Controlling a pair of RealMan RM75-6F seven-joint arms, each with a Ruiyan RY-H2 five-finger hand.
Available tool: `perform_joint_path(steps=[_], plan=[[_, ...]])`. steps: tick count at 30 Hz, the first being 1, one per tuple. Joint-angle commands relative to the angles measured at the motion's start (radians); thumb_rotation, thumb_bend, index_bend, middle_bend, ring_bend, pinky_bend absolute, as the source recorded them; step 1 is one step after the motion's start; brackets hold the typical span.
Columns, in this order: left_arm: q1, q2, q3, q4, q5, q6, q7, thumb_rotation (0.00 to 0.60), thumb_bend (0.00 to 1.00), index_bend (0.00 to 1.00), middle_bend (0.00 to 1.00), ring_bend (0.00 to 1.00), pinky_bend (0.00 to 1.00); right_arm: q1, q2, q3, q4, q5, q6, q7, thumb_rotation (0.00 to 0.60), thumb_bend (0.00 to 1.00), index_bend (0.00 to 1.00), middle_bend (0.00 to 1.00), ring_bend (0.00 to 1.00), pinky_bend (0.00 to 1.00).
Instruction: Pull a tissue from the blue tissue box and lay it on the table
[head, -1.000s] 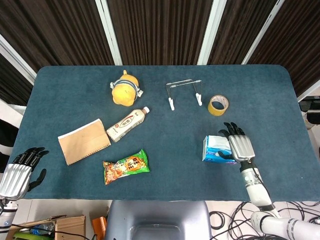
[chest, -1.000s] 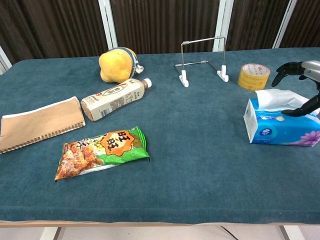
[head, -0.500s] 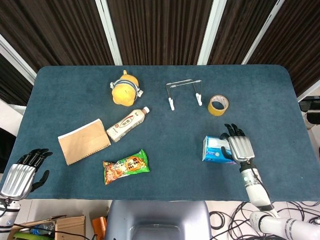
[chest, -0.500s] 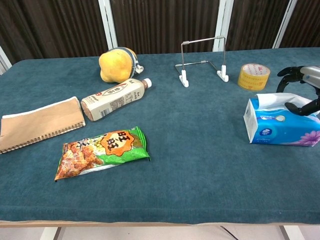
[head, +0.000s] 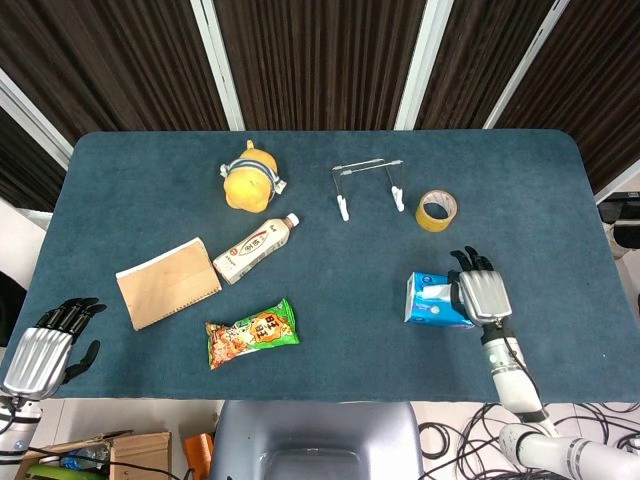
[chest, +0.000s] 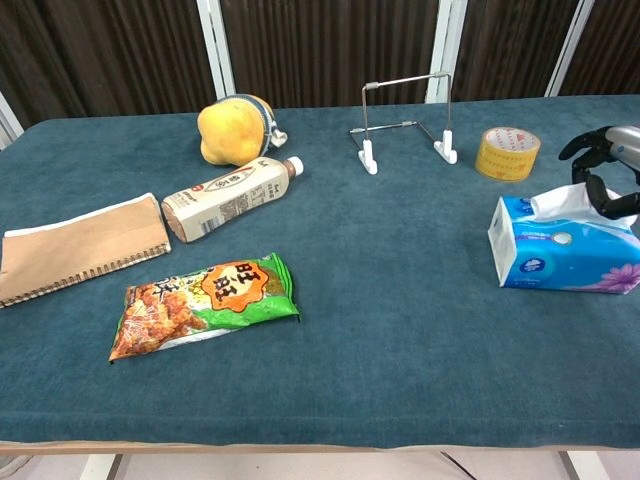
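The blue tissue box (head: 435, 300) lies at about four o'clock on the table (head: 320, 350), on its long side, with a white tissue (chest: 568, 204) standing up out of its top slot; the right hand (head: 482, 292) is over the box's three o'clock end, and in the chest view its dark fingers (chest: 598, 192) curl down onto the tissue, though whether they actually pinch it or merely touch it I cannot tell; the left hand (head: 42, 348) hangs off the table edge at eight o'clock, holding nothing, fingers apart; a yellow tape roll (head: 436, 210) sits at twelve o'clock of the box, near it, with a wire stand (head: 369, 185) at the roll's nine o'clock; a yellow plush toy (head: 249, 180) lies toward eleven o'clock of the table, a milk-tea bottle (head: 256, 248) at its six o'clock, a brown notebook (head: 167, 282) just beside the bottle at eight o'clock, and a green snack packet (head: 252, 333) toward six o'clock of the bottle.
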Motion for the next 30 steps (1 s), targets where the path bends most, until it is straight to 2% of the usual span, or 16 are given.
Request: perform_joint_path(steps=[1,15,25,30], plan=[[0.001,0.001,0.0,0.0,0.0,-0.001,-0.001,0.6,0.43,0.28,0.23,0.2,0.36,-0.002,-0.004,0.001,0.005,-0.009,0.005,0.005,0.6,0.66,0.77,0.19,0.08,0.22],[0.002,0.002,-0.003,-0.001,0.002,-0.01,-0.004,0.6,0.43,0.27,0.23,0.2,0.36,-0.031,0.033,0.034,-0.05,-0.086,0.097,0.079,0.6,0.68,0.79,0.2,0.08,0.22],[0.003,0.001,-0.004,-0.004,0.003,-0.013,0.006,0.6,0.43,0.27,0.24,0.2,0.36,-0.098,0.165,0.096,-0.229,-0.146,0.239,0.191,0.6,0.68,0.79,0.2,0.08,0.22],[0.005,-0.002,-0.007,-0.006,0.001,-0.012,0.014,0.6,0.43,0.28,0.23,0.2,0.36,-0.143,0.228,0.105,-0.276,-0.177,0.299,0.253,0.6,0.68,0.79,0.2,0.08,0.22]])
